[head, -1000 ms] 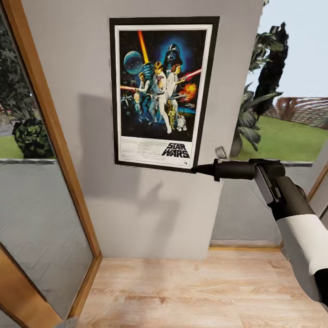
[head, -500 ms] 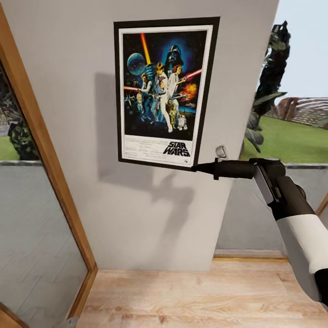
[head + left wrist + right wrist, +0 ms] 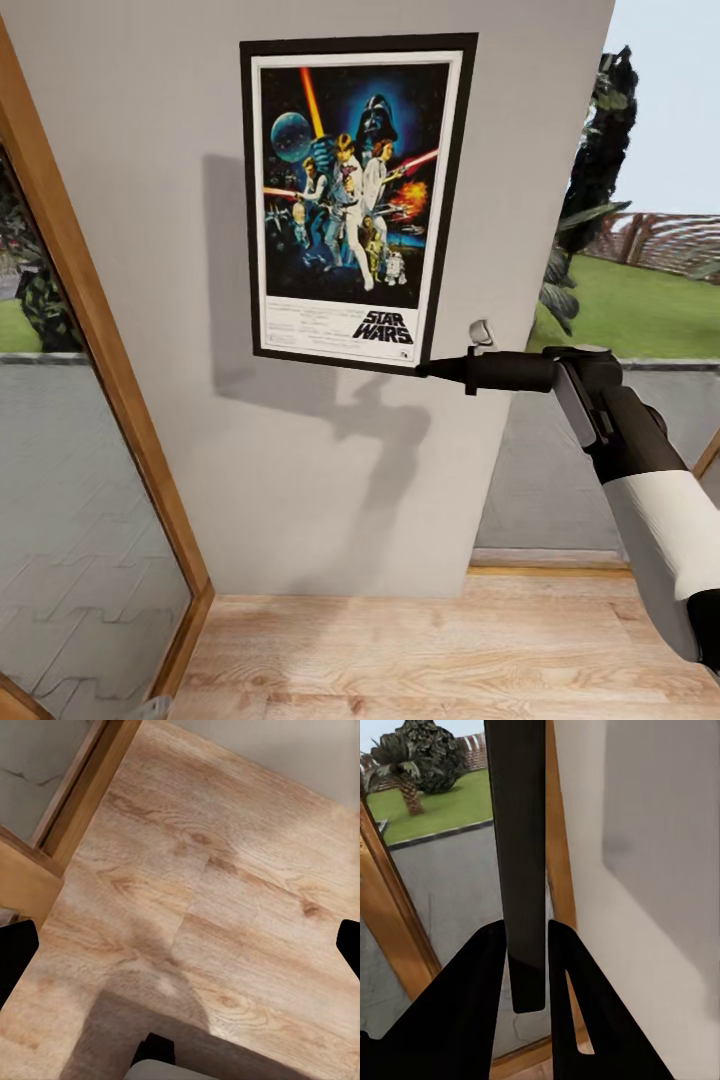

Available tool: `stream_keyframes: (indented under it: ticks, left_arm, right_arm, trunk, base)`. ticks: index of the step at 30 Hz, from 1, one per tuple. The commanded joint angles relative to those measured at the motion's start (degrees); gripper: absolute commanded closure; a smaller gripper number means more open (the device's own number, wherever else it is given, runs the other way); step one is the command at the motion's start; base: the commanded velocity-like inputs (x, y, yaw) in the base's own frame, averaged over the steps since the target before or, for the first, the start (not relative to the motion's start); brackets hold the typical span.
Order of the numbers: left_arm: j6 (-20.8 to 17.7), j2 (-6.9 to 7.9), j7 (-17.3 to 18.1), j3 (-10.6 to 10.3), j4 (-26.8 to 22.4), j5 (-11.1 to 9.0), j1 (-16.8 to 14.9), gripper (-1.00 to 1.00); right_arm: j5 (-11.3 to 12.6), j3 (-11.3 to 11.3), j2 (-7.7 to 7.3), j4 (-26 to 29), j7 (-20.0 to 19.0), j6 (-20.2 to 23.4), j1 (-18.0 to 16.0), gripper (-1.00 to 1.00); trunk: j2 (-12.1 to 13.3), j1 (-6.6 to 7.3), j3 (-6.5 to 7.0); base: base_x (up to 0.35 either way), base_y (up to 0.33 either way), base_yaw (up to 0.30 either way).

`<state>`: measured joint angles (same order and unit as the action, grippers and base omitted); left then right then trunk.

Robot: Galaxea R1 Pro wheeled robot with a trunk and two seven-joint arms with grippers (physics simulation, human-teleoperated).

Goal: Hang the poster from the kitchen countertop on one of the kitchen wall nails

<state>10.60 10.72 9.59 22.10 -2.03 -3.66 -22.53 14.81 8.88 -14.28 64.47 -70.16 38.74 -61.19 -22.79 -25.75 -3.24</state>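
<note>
Head view: the poster (image 3: 355, 200) stands upright against the pale grey wall (image 3: 150, 150), long axis vertical, printed face out, the "STAR WARS" logo near its lower edge. It is nearly straight, its lower edge looking a little narrower than its top. The right gripper (image 3: 428, 369) meets the poster's lower right corner, fingers pinched on the black frame; its arm reaches in from the right of the poster. Below the poster a shadow falls on the wall, above a wooden floor (image 3: 420, 650). A wooden door frame (image 3: 100, 330) runs left of the poster. Any nail is hidden.

Left wrist view: the wooden floor (image 3: 210, 892) lies below; two dark finger tips sit at opposite picture edges, spread wide, grasping nothing.

Right wrist view: the poster (image 3: 519, 862) shows edge-on as a dark strip, clamped between the two black fingers (image 3: 480, 1005), just beside the wall (image 3: 660, 870).
</note>
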Motion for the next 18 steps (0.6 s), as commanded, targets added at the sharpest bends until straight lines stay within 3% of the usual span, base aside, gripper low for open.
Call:
stream_keyframes:
  ticks: [1,18]
  left_arm:
    - [0.1,0.01,0.3,0.1,0.1,-0.4,-0.1,-1.00]
    - [0.1,0.00,0.3,0.1,0.1,-0.4,-0.1,-1.00]
  right_arm:
    - [0.5,0.2,0.01,0.2,-0.1,0.6,-0.1,1.00]
    - [0.5,0.3,0.13,1.3,-0.3,0.7,-0.1,1.00]
  trunk:
    - [-0.1,-0.04,-0.13]
    - [-0.1,-0.04,-0.13]
  base:
    - [0.000,0.000,0.000]
    - [0.000,0.000,0.000]
